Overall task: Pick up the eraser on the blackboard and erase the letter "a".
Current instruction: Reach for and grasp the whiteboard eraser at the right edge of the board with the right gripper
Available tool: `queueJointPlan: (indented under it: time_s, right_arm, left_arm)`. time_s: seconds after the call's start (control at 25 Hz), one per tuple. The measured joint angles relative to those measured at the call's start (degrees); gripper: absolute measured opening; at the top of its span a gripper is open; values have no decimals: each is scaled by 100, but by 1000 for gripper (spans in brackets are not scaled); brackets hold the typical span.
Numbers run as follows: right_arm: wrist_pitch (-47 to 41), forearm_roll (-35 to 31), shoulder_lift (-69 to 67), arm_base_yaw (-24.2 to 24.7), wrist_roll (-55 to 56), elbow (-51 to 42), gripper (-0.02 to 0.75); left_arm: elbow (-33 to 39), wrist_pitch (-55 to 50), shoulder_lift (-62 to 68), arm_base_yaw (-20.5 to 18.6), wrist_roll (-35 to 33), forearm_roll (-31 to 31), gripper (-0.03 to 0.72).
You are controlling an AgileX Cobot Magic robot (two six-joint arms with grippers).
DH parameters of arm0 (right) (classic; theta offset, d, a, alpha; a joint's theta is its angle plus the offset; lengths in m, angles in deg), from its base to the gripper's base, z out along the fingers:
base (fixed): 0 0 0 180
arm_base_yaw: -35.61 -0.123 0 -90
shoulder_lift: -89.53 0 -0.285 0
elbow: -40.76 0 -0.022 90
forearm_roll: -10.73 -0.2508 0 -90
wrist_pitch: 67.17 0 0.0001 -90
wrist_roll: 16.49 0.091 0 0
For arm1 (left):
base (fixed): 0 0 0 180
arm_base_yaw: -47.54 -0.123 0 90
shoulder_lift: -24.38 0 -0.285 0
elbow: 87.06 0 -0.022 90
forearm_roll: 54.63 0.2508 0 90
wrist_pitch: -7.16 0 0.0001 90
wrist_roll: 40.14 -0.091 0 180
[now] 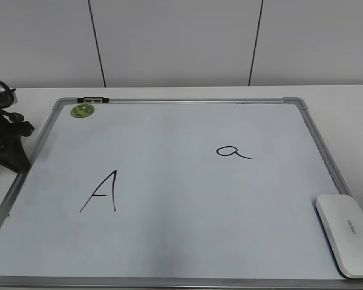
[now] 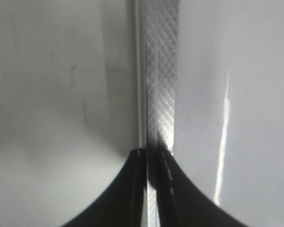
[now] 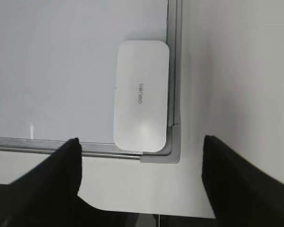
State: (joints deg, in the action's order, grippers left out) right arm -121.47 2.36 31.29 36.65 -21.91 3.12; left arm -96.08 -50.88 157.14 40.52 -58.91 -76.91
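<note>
Here the large white dry-erase blackboard with its silver-grey metal frame [image 1: 310, 130] lies flat on the white tabletop [image 1: 345, 99], filling most of it. The flat white rounded-rectangle plastic eraser [image 1: 346, 232] rests on the board in its near right corner, tucked against the frame there, untouched. The small handwritten black letter "a" [image 1: 232, 151] sits right of the board's middle, well apart from the eraser, while a bigger angular black capital "A" [image 1: 101, 191] stands toward the near left. A round green sticker [image 1: 83, 110] marks the board's far left corner.

The right claw [image 3: 142, 177] hovers above the near right corner, its fingers spread wide, with the eraser [image 3: 141, 96] in line between them. The left claw [image 2: 151, 163] waits at the tabletop's left edge over the frame strip, fingers pressed together.
</note>
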Motion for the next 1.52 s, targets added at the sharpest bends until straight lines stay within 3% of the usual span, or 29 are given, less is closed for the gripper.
queueJointPlan:
  time_s: [0.32, 0.68, 1.52]
  right_arm:
    - [-119, -139, -1865, 0, -24, 434, 587]
    - [476, 270, -3055, -603, 268, 447, 589]
    - [1410, 293, -4292, -650, 402, 483, 589]
  left_arm:
    - [0, 0, 0, 0, 0, 0, 33]
    - [0, 0, 0, 0, 0, 0, 34]
    - [0, 0, 0, 0, 0, 0, 35]
